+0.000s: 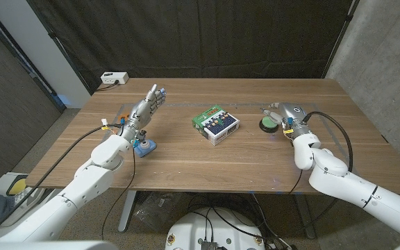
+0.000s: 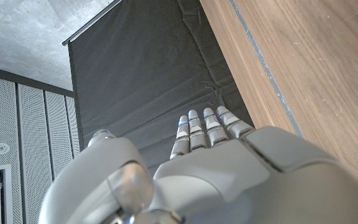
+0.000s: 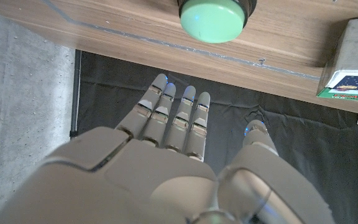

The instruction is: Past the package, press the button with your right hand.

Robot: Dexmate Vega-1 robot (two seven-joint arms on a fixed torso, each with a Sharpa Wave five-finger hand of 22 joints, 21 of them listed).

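Right robot hand [image 1: 281,114] spread, empty, beside button [image 1: 267,124], package [image 1: 215,124] central, left robot hand [image 1: 146,106] likewise.

I see a matt wood-grain tabletop [image 1: 186,163], a smooth green plastic button [image 3: 214,18], a printed cardboard package [image 1: 215,124], and black cloth backdrop [image 1: 186,35].

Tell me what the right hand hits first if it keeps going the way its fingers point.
Most likely nothing on the table. The right hand points toward the table's far edge and the black curtain. The green button sits beside its fingers, not ahead; the package lies further aside. Depth is uncertain.
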